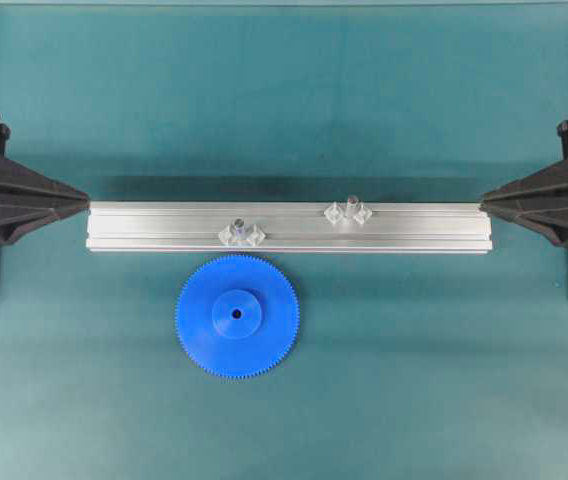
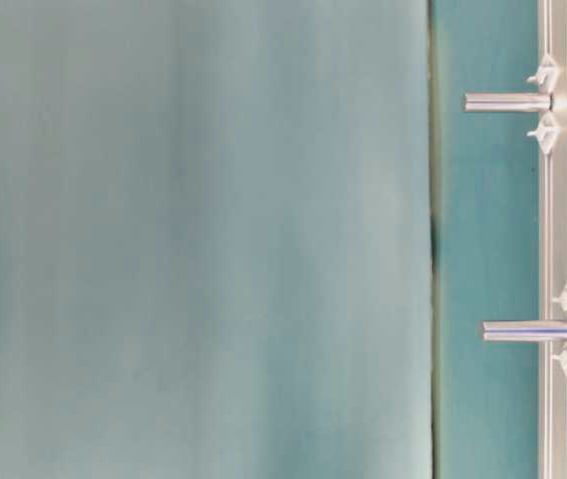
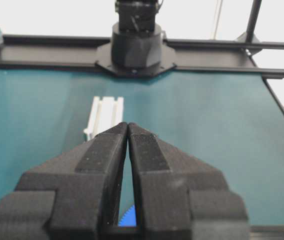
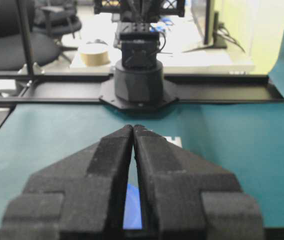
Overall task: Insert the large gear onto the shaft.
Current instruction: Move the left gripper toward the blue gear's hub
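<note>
The large gear (image 1: 237, 316) lies flat on the teal mat, just in front of the aluminium rail (image 1: 414, 228). The shaft (image 1: 352, 206) stands on the rail between two clear blocks, right of centre. My left gripper (image 1: 84, 203) hovers high at the rail's left end and my right gripper (image 1: 484, 203) at its right end. Both are shut and empty, far from the gear. In the left wrist view the shut gripper (image 3: 127, 125) lets a sliver of the gear (image 3: 128, 220) show through. In the right wrist view the gripper (image 4: 133, 127) does the same with the gear (image 4: 132, 210).
A second pin (image 1: 237, 228) with clear blocks stands on the rail just behind the gear. The table-level view, turned sideways, shows two pins (image 2: 508, 102) (image 2: 528, 330) on the rail; I cannot tell which is which. The opposite arm's base (image 3: 136, 42) stands beyond.
</note>
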Robot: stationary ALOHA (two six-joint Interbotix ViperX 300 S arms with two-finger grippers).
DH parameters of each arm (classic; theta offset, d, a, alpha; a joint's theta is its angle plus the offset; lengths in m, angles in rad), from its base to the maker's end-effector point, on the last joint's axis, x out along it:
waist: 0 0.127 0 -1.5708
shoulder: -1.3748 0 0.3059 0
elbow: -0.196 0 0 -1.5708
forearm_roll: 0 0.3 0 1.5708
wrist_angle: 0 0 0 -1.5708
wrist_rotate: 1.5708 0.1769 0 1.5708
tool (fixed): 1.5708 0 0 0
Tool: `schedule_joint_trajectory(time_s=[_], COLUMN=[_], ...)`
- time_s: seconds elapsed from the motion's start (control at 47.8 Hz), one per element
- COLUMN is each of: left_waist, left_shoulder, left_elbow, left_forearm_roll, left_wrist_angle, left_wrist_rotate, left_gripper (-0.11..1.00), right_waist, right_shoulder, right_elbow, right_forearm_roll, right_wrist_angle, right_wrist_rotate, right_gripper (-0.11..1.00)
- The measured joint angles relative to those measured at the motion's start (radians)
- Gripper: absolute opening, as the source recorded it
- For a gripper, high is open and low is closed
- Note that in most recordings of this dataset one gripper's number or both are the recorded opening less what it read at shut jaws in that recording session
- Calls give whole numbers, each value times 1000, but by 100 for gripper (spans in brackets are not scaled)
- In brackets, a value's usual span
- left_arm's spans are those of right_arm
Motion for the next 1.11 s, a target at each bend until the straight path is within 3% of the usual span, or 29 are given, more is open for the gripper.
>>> schedule_joint_trajectory(time_s=[0.105, 0.188, 0.544, 0.795, 0.921, 1.109], left_waist=[-58, -97, -100, -100, -100, -101], left_shoulder=[35, 98, 448, 620, 681, 738], left_elbow=[-29, -78, -295, -402, -445, -485], left_forearm_roll=[6, 11, 12, 11, 12, 12], left_wrist_angle=[97, 190, 408, 462, 495, 531], left_wrist_rotate=[0, -2, -25, -57, -60, -83], left_gripper=[1, -1, -1, 0, 17, 73], right_waist=[-3, -3, 3, 8, 9, 9], right_shoulder=[6, 14, 52, 94, 140, 172], right_elbow=[-5, -21, -150, -156, -155, -156], right_forearm_roll=[6, 17, 29, 29, 28, 29], right_wrist_angle=[29, 100, 525, 635, 698, 713], right_wrist_rotate=[0, 2, 57, 58, 58, 58], right_gripper=[14, 10, 10, 13, 14, 19])
